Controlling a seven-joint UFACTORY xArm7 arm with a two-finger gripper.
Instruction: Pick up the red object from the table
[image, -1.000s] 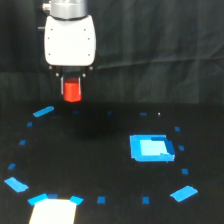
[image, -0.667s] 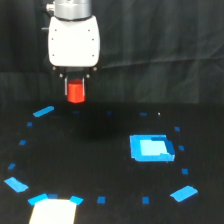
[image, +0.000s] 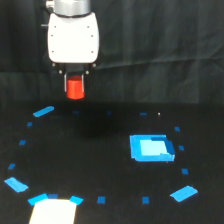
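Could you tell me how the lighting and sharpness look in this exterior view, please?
Exterior view: dim overall, the table nearly black; the white hand body is brightly lit and slightly washed out; the pale patch at the bottom edge is blown out; edges are soft throughout, including the red object held in the hand.

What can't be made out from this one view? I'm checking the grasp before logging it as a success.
- Exterior view: the jaws of the gripper are thin and blurred, so their contact with the red object is unclear.
- The arm above the white head is cut off by the top edge.
- The pale patch on the table is cut off by the bottom edge.
- The red object's exact shape is too blurred to tell.
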